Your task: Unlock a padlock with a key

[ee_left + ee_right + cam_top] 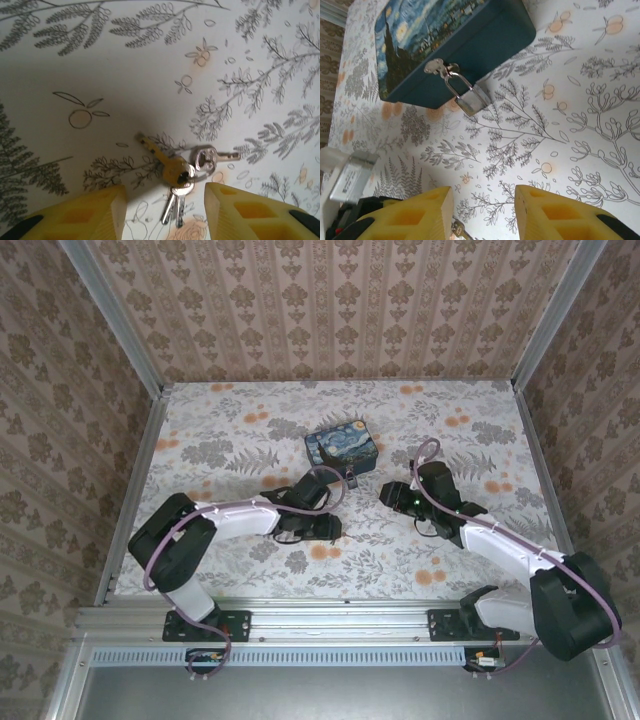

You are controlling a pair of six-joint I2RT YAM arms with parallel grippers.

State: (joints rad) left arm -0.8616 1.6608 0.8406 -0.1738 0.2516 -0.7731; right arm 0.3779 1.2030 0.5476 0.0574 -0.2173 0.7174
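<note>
From where I stand, the small silvery-grey metal padlock (471, 100) hangs by its thin shackle from the bright hasp (437, 67) on the front of the dark blue box with the swirly blue-and-yellow painted lid (341, 445). Its body rests slantwise against the box wall and down on the flower-patterned desk (230, 430), so the keyhole end points out toward the arms. The lock looks closed, which fits a job not yet begun in earnest.

The bunch of keys, one brass and several silver on a ring (180, 172), lies flat on the desk just ahead of the left fingers (97, 215). Those yellow fingers stand apart on either side of the bunch and grip nothing. I take this as lining up: the arm hovers low with the ring in the middle of the gap, so closing would catch a key.

The right fingers (415, 215) are likewise spread and empty, aimed at the box front with the padlock straight ahead but well apart from them. My guess is that this arm waits to steady the lock. A sliver of metal shows low by one of the right fingers; I cannot tell what it is.
</note>
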